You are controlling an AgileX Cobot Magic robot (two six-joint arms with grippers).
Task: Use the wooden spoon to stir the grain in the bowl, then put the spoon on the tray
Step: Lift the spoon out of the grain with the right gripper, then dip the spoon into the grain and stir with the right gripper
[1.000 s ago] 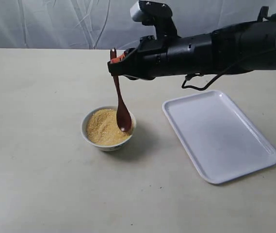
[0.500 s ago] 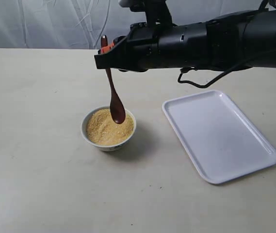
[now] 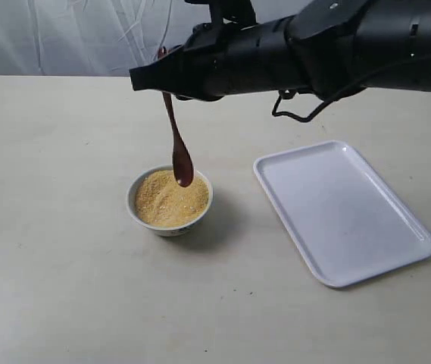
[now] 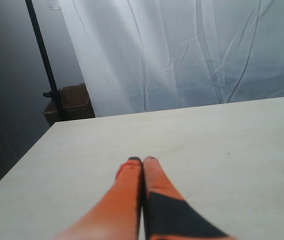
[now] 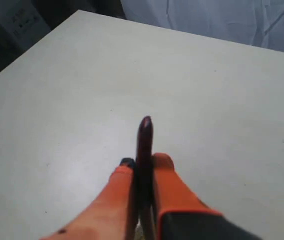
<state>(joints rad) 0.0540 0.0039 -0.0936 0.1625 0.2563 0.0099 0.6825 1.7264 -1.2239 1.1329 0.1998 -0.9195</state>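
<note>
The small white bowl holds a mound of golden grain on the table. The dark wooden spoon hangs nearly upright over the bowl, its scoop clear above the grain near the far rim. My right gripper reaches in from the right and is shut on the top of the spoon's handle, which sticks out between the orange fingers. The white tray lies to the right of the bowl with nothing on it. My left gripper is shut on nothing over bare table; the exterior view does not show it.
A white curtain hangs behind the table's far edge. The left wrist view shows a dark pole and a cardboard box beyond the table's edge.
My right gripper has moved left and slightly up with the spoon. The scoop has shifted from the bowl's right rim toward its far middle and lifted a little.
</note>
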